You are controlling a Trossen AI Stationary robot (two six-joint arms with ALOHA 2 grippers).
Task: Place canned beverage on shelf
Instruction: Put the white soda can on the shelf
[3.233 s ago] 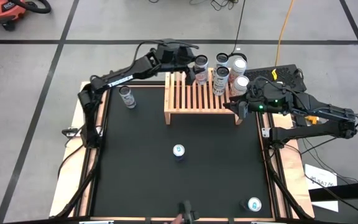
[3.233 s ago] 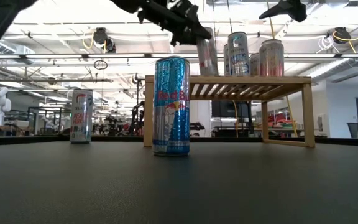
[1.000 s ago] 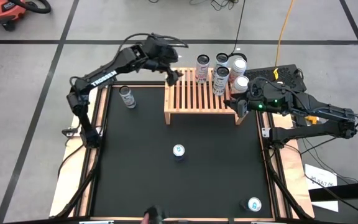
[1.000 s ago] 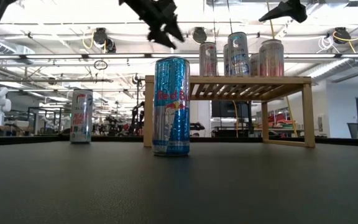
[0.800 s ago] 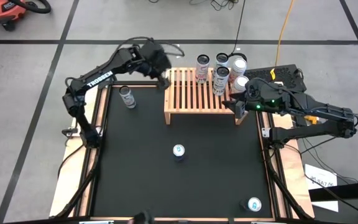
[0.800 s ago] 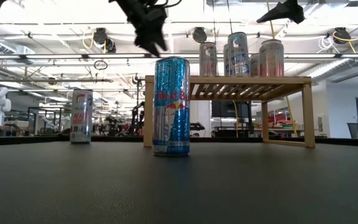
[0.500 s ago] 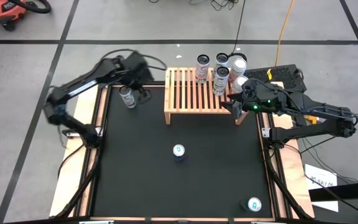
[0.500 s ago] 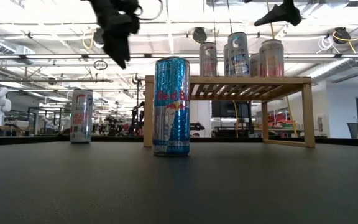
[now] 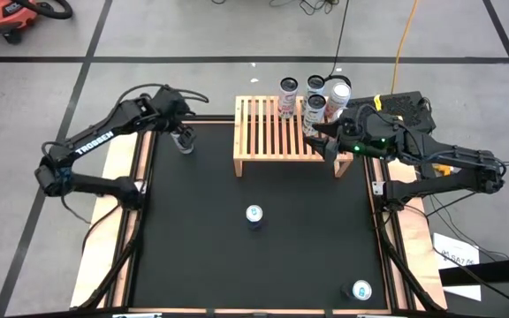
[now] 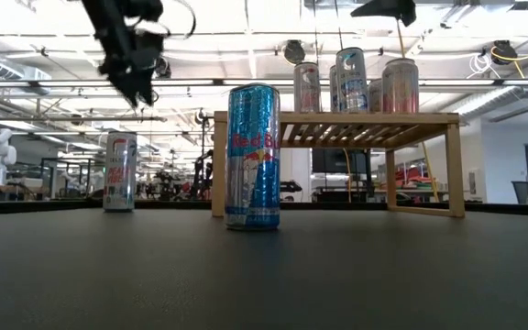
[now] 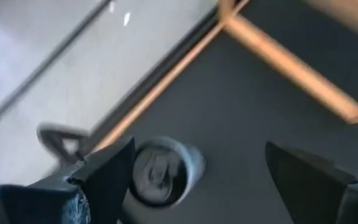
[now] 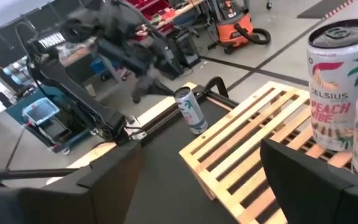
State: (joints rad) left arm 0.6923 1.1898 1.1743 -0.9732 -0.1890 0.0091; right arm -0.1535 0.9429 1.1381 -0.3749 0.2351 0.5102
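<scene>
Left gripper [image 9: 180, 122] hovering just above a silver can [image 9: 182, 139] at the far-left corner of the black mat [image 9: 201, 247], fingers spread wide with nothing between them; in the left wrist view the can's top [image 11: 164, 170] showing between the two dark fingers [image 11: 107, 171], closer to one of them. Can upright, silver with a red-lettered label, pull-tab lid up, standing on the mat left of the shelf [image 9: 272, 146] and apart from it; in the low view, the same can [image 10: 120, 170] below the gripper [image 10: 136, 78], not touched.

Shelf of light wood, slatted top, short side legs, at the far middle of the mat. Five cans clustered on its right half, among them a Celsius peach can [image 12: 334, 84] and a tall silver one [image 10: 352, 80]; left part of the slats bare.

Right gripper [image 9: 329, 141] poised over the shelf's right end beside those cans, fingers [image 12: 114, 171] held apart, empty.

Blue Red Bull can [image 10: 252, 156] upright near the mat's middle, in front of the shelf. Another blue-topped can [image 9: 361, 290] at the near right corner. Orange shop vacuum [image 9: 11, 13] on the floor, far left.
</scene>
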